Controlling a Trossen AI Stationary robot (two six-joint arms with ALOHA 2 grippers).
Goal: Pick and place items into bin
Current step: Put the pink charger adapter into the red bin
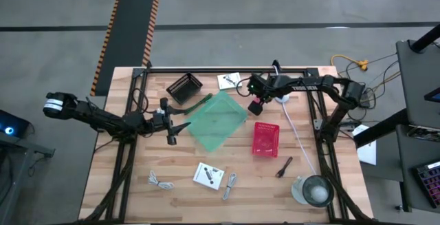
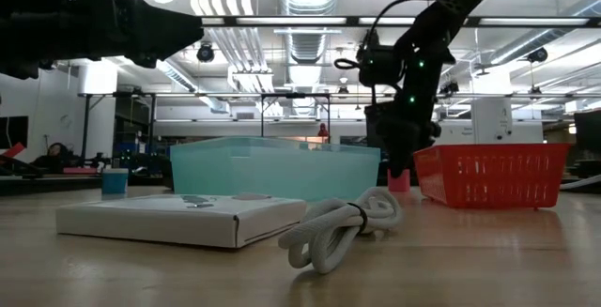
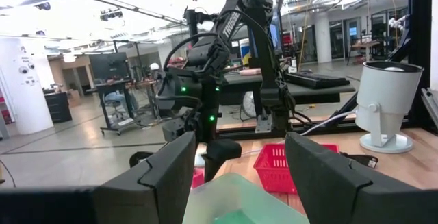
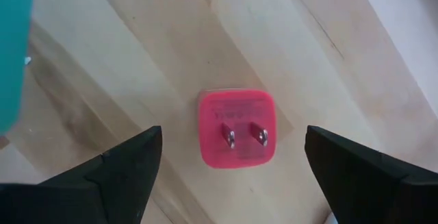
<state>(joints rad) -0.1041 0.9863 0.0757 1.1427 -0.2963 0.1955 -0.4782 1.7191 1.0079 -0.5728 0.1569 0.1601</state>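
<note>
A: What is the overhead camera showing?

B: A wooden bench [image 1: 137,204] is carrying a clear green bin [image 1: 217,120] at its middle, a red basket [image 1: 266,139] just beside it, and a black basket [image 1: 184,87] farther back. A white coiled cable [image 1: 160,181], a flat white box [image 1: 208,175] and a small metal piece [image 1: 229,186] are lying along the near edge, well apart from the bin. The left gripper [image 1: 173,133] is hanging beside the bin's left edge. The right gripper [image 1: 256,104] is hovering by the bin's far right corner.

A: What is the right wrist camera adding?

B: A pink plug adapter [image 4: 237,127], two metal prongs facing up, is lying on the bench directly between the right gripper's fingers [image 4: 123,166], which are standing wide and apart from it. From above it is only a pink speck.

A: And the left gripper's fingers?

B: Its wrist camera is showing them [image 3: 154,179] parted, holding nothing, with the bin below.

A: The bench-level camera?

B: The box and cable are filling the foreground, the bin behind them.
</note>
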